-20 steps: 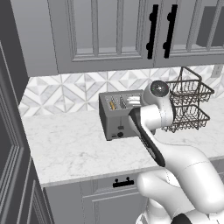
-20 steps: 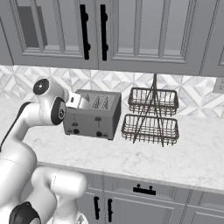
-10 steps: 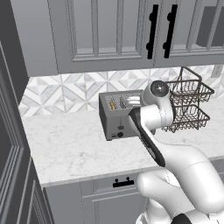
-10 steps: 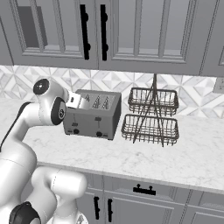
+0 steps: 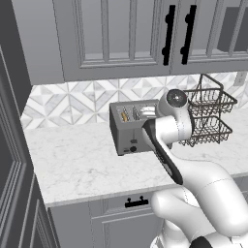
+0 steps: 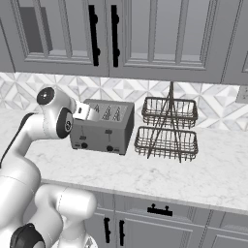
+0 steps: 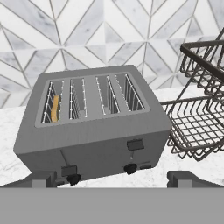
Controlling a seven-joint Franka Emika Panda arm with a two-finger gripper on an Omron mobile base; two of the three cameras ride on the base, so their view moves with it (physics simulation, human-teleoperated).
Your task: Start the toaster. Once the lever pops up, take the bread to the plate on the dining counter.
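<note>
Bread (image 7: 54,108) upright, leftmost slot.

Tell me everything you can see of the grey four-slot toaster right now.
The boxy grey metal toaster stands upright on the white marble-look worktop, before the patterned tile wall, beside a dark two-tier wire basket. Four top slots; a golden-tan bread slice sits in the leftmost. Its front carries two black levers, the left lower, and two round knobs. Nothing grips it.

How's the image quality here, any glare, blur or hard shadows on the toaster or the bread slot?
Hand view: sharp, evenly lit, no glare on the toaster; the bread reads clearly in its slot. Left base view: the toaster's front sits in soft shade. Right base view: flat light, faint shadow beneath the wire basket rack.
</note>
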